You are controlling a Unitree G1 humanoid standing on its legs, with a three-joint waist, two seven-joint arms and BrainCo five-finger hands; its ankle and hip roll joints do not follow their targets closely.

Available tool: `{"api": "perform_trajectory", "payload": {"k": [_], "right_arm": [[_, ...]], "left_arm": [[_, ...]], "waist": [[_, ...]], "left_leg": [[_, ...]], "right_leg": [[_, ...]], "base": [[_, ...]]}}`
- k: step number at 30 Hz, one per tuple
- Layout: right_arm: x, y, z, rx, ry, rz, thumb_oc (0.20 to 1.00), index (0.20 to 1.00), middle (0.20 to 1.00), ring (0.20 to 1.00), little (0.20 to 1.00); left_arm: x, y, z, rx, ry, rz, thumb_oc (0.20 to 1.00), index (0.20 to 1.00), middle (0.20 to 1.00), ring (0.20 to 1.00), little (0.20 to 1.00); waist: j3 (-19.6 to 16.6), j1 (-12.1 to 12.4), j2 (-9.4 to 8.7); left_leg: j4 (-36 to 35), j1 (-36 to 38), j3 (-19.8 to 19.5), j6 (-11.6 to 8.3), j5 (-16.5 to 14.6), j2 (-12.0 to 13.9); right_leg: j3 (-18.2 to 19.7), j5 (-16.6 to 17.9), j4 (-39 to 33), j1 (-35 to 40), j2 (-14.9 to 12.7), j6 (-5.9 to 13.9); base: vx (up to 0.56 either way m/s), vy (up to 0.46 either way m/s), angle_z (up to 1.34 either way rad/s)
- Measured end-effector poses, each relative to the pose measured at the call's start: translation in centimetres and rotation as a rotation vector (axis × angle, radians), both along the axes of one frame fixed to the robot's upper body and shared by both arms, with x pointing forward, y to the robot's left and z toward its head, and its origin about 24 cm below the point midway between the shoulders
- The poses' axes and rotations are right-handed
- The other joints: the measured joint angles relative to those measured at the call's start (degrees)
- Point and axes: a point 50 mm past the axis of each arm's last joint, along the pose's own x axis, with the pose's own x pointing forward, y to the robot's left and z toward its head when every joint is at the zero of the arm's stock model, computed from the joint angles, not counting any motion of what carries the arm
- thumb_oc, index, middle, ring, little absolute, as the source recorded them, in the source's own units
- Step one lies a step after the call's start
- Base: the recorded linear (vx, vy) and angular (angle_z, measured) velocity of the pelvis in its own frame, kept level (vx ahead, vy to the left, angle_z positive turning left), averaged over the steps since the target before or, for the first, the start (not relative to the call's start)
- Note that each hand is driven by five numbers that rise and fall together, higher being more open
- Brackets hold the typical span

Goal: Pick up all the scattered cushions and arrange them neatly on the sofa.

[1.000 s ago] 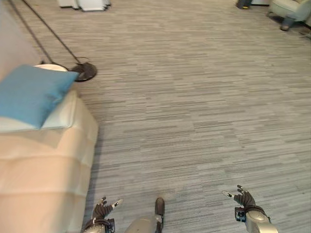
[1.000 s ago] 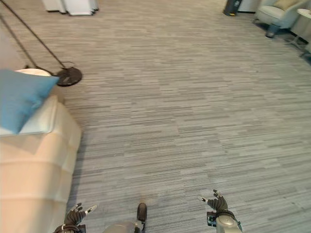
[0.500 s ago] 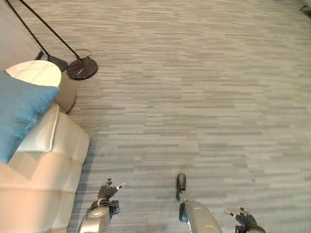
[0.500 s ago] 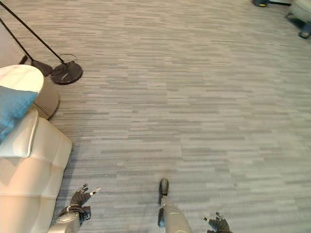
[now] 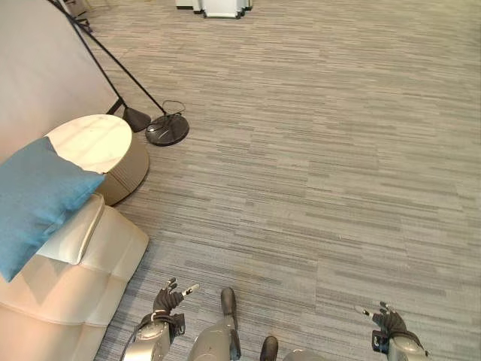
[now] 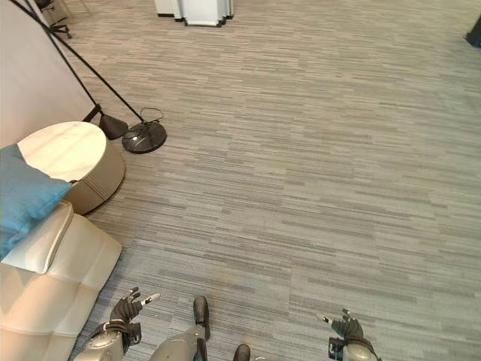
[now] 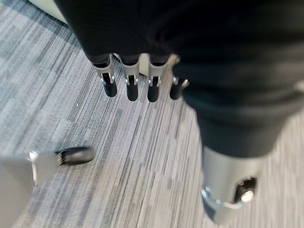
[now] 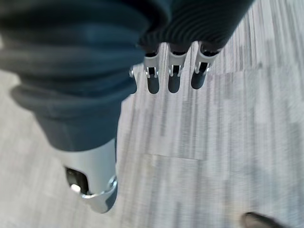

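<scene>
One blue cushion (image 5: 37, 203) is seen on the sofa (image 5: 68, 293); with both hands' fingers (image 7: 129, 85) relaxed and empty, cushions lying elsewhere could be missed.

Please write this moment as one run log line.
left hand: open, empty | right hand: open, empty | blue cushion: on sofa

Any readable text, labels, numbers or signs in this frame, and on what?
None can be read.
The blue cushion, cream sofa, round side table and lamp base show no print.
The white unit at the far edge is too far off to show any marking.
</scene>
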Motion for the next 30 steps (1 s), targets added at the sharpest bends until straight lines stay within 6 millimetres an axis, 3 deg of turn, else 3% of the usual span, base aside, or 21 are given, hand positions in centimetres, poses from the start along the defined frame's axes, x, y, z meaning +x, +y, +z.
{"api": "perform_trajectory", "payload": {"k": [2, 4, 5, 6, 8, 9, 10, 12, 13, 14, 15, 16, 17, 18, 19, 20, 21, 24, 25, 28, 30], "right_arm": [[-0.5, 1.3, -0.7, 0.040, 0.022, -0.007, 1.000, 1.000, 1.000, 1.000, 1.000], [-1.4, 0.9, -0.8, 0.035, 0.043, -0.016, 1.000, 1.000, 1.000, 1.000, 1.000], [-1.7, 0.7, -0.8, 0.032, 0.048, -0.011, 1.000, 1.000, 1.000, 1.000, 1.000], [-3.0, 1.7, -1.2, 0.050, 0.075, 0.016, 1.000, 1.000, 1.000, 1.000, 1.000], [-2.6, 2.9, -1.4, 0.072, 0.074, 0.054, 1.000, 1.000, 1.000, 1.000, 1.000], [-2.0, 3.2, -1.3, 0.078, 0.057, 0.060, 1.000, 1.000, 1.000, 1.000, 1.000], [-0.6, 3.2, -0.8, 0.076, 0.016, 0.071, 1.000, 1.000, 1.000, 1.000, 1.000], [1.1, 2.8, 0.0, 0.064, -0.040, 0.074, 1.000, 1.000, 1.000, 1.000, 1.000], [2.0, 2.1, 0.7, 0.038, -0.071, 0.087, 1.000, 1.000, 1.000, 1.000, 1.000], [2.1, 2.0, 0.8, 0.035, -0.075, 0.090, 1.000, 1.000, 1.000, 1.000, 1.000], [2.0, 2.2, 0.7, 0.040, -0.071, 0.090, 1.000, 1.000, 1.000, 1.000, 1.000], [1.4, 2.5, 0.2, 0.054, -0.048, 0.081, 1.000, 1.000, 1.000, 1.000, 1.000], [0.9, 2.5, 0.0, 0.055, -0.036, 0.074, 1.000, 1.000, 1.000, 1.000, 1.000], [-0.3, 2.3, -0.4, 0.055, -0.006, 0.062, 1.000, 1.000, 1.000, 1.000, 1.000], [-3.4, 0.6, -1.3, 0.019, 0.111, 0.022, 1.000, 1.000, 1.000, 1.000, 1.000], [-2.4, 1.7, -1.3, 0.048, 0.086, 0.030, 1.000, 1.000, 1.000, 1.000, 1.000], [-0.4, 3.7, -0.9, 0.097, 0.002, 0.046, 1.000, 1.000, 1.000, 1.000, 1.000], [1.2, 3.9, -0.3, 0.093, -0.054, 0.060, 1.000, 1.000, 1.000, 1.000, 1.000], [1.4, 3.2, -0.1, 0.074, -0.057, 0.065, 1.000, 1.000, 1.000, 1.000, 1.000], [0.8, 2.6, -0.3, 0.062, -0.028, 0.063, 1.000, 1.000, 1.000, 1.000, 1.000], [0.8, 2.6, -0.3, 0.062, -0.026, 0.073, 1.000, 1.000, 1.000, 1.000, 1.000]], "left_arm": [[-0.2, -0.3, -0.1, -0.013, 0.002, 0.013, 1.000, 1.000, 1.000, 1.000, 1.000], [-2.2, -0.6, -1.4, -0.031, 0.068, 0.035, 1.000, 1.000, 1.000, 1.000, 1.000], [-3.5, -0.1, -2.0, -0.021, 0.120, 0.057, 1.000, 1.000, 1.000, 1.000, 1.000], [-4.1, 0.7, -2.0, 0.003, 0.131, 0.056, 1.000, 1.000, 1.000, 1.000, 1.000], [-3.8, 2.1, -1.4, 0.049, 0.125, 0.053, 1.000, 1.000, 1.000, 1.000, 1.000], [-3.8, 2.4, -1.3, 0.059, 0.132, 0.055, 1.000, 1.000, 1.000, 1.000, 1.000], [-3.2, 2.3, -1.2, 0.062, 0.129, 0.048, 1.000, 1.000, 1.000, 1.000, 1.000], [-2.2, 1.5, -1.0, 0.041, 0.106, 0.042, 1.000, 1.000, 1.000, 1.000, 1.000], [-0.8, 0.1, -0.8, 0.012, 0.072, 0.016, 1.000, 1.000, 1.000, 1.000, 1.000], [-0.7, -0.1, -0.8, 0.012, 0.067, 0.009, 1.000, 1.000, 1.000, 1.000, 1.000], [-0.6, -0.1, -0.6, 0.016, 0.060, 0.000, 1.000, 1.000, 1.000, 1.000, 1.000], [-1.3, 0.2, -0.9, 0.022, 0.073, 0.009, 1.000, 1.000, 1.000, 1.000, 1.000], [-1.8, 0.6, -1.0, 0.029, 0.088, 0.013, 1.000, 1.000, 1.000, 1.000, 1.000], [-2.7, 0.9, -1.0, 0.038, 0.098, 0.008, 1.000, 1.000, 1.000, 1.000, 1.000], [-3.2, 0.5, -1.5, 0.024, 0.121, 0.008, 1.000, 1.000, 1.000, 1.000, 1.000], [-2.9, 1.5, -1.0, 0.056, 0.109, 0.005, 1.000, 1.000, 1.000, 1.000, 1.000], [-2.6, 3.6, -0.1, 0.120, 0.100, 0.002, 1.000, 1.000, 1.000, 1.000, 1.000], [-2.1, 3.4, 0.0, 0.115, 0.087, -0.005, 1.000, 1.000, 1.000, 1.000, 1.000], [-2.0, 1.9, -0.5, 0.074, 0.085, -0.014, 1.000, 1.000, 1.000, 1.000, 1.000], [-1.8, 0.0, -0.9, 0.010, 0.074, -0.018, 1.000, 1.000, 1.000, 1.000, 1.000], [-2.0, -0.3, -1.1, -0.001, 0.082, -0.014, 1.000, 1.000, 1.000, 1.000, 1.000]], "waist": [[-1.78, -0.53, -2.34], [-6.68, 0.28, -0.10], [-7.39, 1.88, 1.66], [-8.79, 1.59, 1.04], [-8.63, 1.51, -2.73], [-8.38, 1.42, -3.06], [-6.65, 1.39, -1.08], [-3.81, 1.15, 1.98], [-0.78, 1.25, 6.84], [-0.49, 1.52, 7.88], [-0.09, 1.60, 7.69], [-0.37, 1.33, 5.32], [-0.90, 1.47, 4.14], [-1.93, 0.84, 0.17], [-3.67, -0.59, 2.29], [-3.33, -0.29, 1.30], [-2.05, 1.03, -2.94], [-1.01, 0.93, -4.97], [-1.01, -0.07, -2.63], [-1.36, -1.23, 1.42], [-1.36, -1.48, 4.02]], "left_leg": [[8.93, 0.94, 13.65, 4.12, -2.62, 1.16], [15.14, 4.90, 11.30, 7.41, -3.45, -0.54], [12.69, 9.55, 9.07, 11.22, -5.69, -3.01], [10.31, 11.03, 3.20, 13.55, -6.10, -5.85], [7.91, 12.84, -0.56, 15.19, -5.29, -10.50], [7.40, 13.09, -2.64, 15.51, -5.49, -11.15], [6.80, 14.37, -6.11, 15.48, -5.47, -10.78], [6.76, 16.92, -9.40, 14.32, -5.66, -8.83], [7.09, 20.58, -12.41, 11.71, -6.15, -6.52], [7.43, 21.56, -12.57, 8.60, -6.70, -6.38], [8.97, 22.35, -12.41, 6.97, -6.78, -6.88], [11.65, 23.73, -12.50, 6.51, -6.44, -9.52], [12.67, 24.54, -12.77, 6.26, -6.62, -11.77], [14.35, 25.69, -12.57, 5.28, -9.15, -15.45], [17.46, 27.21, -16.41, 5.29, -21.11, -13.36], [17.89, 26.05, -15.95, 5.54, -21.55, -12.78], [15.47, 25.30, -13.69, 4.84, -21.36, -11.37], [15.66, 23.50, -16.32, 4.12, -20.58, -8.32], [11.49, 25.63, -16.08, 7.89, -17.36, -7.76], [7.76, 28.41, -17.62, 7.37, -15.06, -6.23], [7.30, 28.46, -18.07, 7.03, -14.87, -4.82]], "right_leg": [[-2.49, -2.65, 4.19, 1.47, -1.76, 5.36], [-2.52, -4.45, 7.90, 2.86, -1.09, 7.52], [-2.85, -6.47, 21.76, 1.13, -3.81, 7.86], [-5.69, -3.52, 47.48, -8.46, -13.14, 5.47], [-3.83, -2.71, 58.72, -16.04, -20.68, 5.30], [-0.87, -4.13, 58.59, -18.17, -20.36, 4.96], [5.02, -7.35, 54.89, -22.35, -16.87, 4.21], [8.07, -9.53, 47.95, -23.44, -12.11, 3.34], [8.82, -9.02, 37.79, -25.45, -6.58, 1.05], [8.94, -8.00, 34.59, -26.29, -4.73, -0.55], [9.10, -6.45, 30.75, -27.72, -2.82, -3.25], [12.18, -3.16, 21.66, -29.31, 1.02, -7.19], [13.11, 1.24, 17.88, -29.30, 2.14, -8.63], [15.43, 8.19, 13.69, -29.34, 1.07, -11.80], [22.08, 18.23, 7.28, -26.94, 4.89, -10.03], [22.89, 19.88, 4.27, -25.82, 5.07, -11.41], [24.45, 20.89, 2.07, -24.57, 3.89, -11.48], [24.07, 20.41, 0.55, -21.07, 1.83, -10.61], [23.02, 18.32, 3.28, -21.50, 1.94, -4.96], [22.20, 14.95, 6.46, -21.67, 2.28, 0.75], [20.87, 10.81, 9.41, -22.21, 4.07, 0.02]], "base": [[0.57, 0.424, 1.19], [0.86, 0.823, 0.90], [0.85, 1.014, 1.39], [0.61, 0.812, 1.74], [0.23, 0.261, 1.38], [0.20, 0.149, 1.27], [0.27, 0.165, 1.01], [0.22, 0.064, 1.00], [0.18, 0.028, 1.08], [0.19, -0.016, 1.07], [0.20, -0.038, 0.85], [0.29, -0.048, 0.93], [0.39, -0.073, 1.14], [0.29, -0.064, 2.00], [0.36, -0.114, 1.90], [0.30, -0.104, 1.57], [0.52, -0.210, 0.45], [0.35, -0.183, 0.24], [0.28, -0.198, 0.24], [0.33, -0.252, 0.32], [0.22, -0.214, 0.11]]}}
